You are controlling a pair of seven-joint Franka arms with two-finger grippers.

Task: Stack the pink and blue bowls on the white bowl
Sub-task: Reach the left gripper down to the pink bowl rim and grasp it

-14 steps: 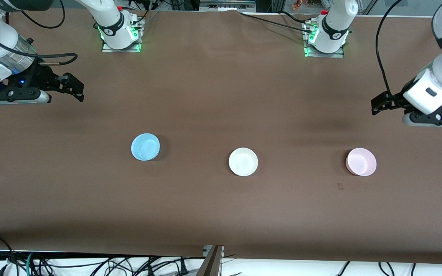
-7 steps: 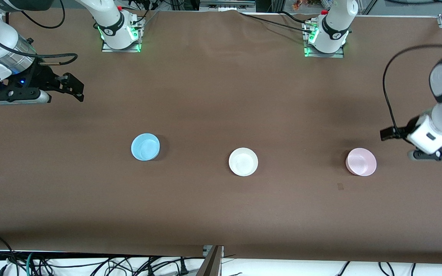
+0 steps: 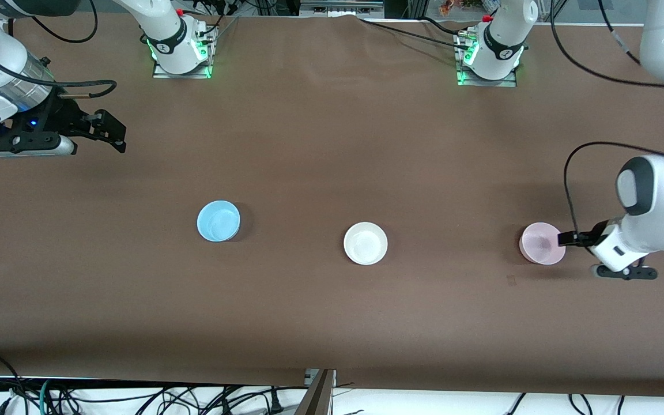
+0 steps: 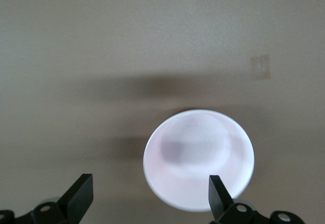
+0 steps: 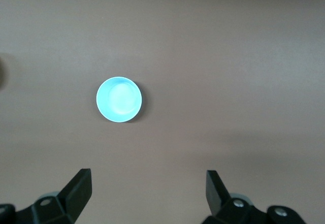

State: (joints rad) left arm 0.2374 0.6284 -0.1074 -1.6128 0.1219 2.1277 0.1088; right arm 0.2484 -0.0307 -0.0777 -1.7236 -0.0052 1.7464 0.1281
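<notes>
You have three small round shallow bowls of smooth plastic, all the same size, standing apart in a row on the matte brown table (image 3: 320,150). The blue bowl (image 3: 218,221) sits toward the right arm's end, the white bowl (image 3: 365,243) in the middle, and the pink bowl (image 3: 542,243) toward the left arm's end; the blue one lies slightly farther from the front camera than the other two. Each bowl is upright, and none is stacked on another. You can see nothing inside any of them, only bare glossy interiors.

Your left gripper (image 3: 569,238) is still coming down, well above the pink bowl's rim on the side toward the left arm's end. In the left wrist view its black fingers (image 4: 219,197) are spread wide, one over the bowl's edge and the other out over bare table, so it grips nothing. A small pale tape patch (image 4: 260,67) lies flat on the table near that bowl.

Your right gripper (image 3: 112,134) waits over bare table at the right arm's end, well apart from the blue bowl, its fingers (image 5: 77,189) open and empty.
</notes>
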